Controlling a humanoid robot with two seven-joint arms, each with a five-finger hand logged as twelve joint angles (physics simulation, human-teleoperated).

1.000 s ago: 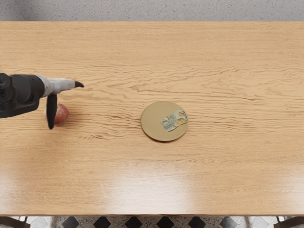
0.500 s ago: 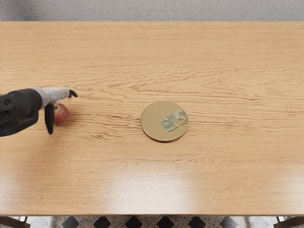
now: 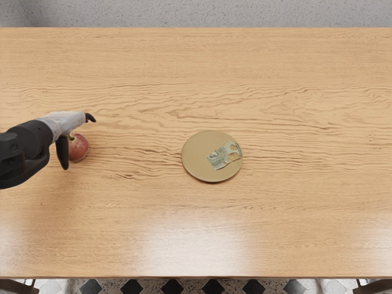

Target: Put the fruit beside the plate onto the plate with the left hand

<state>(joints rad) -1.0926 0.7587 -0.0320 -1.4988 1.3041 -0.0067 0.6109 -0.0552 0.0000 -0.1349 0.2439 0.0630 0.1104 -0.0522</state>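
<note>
Head view shows the left robot hand reaching in from the left edge, its fingers spread and unclenched, one pointing right and one hanging down just beside the red fruit. No grasp is visible. The fruit sits on the wooden surface, well apart from the round tan plate to its right.

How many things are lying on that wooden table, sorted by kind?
Fruit: 1, a red apple, close by the left hand.
Plates: 1, a round tan plate with a small grey-green patch I cannot make out, either a marking or a separate thing.
Total: at least 2 things on the table.
</note>
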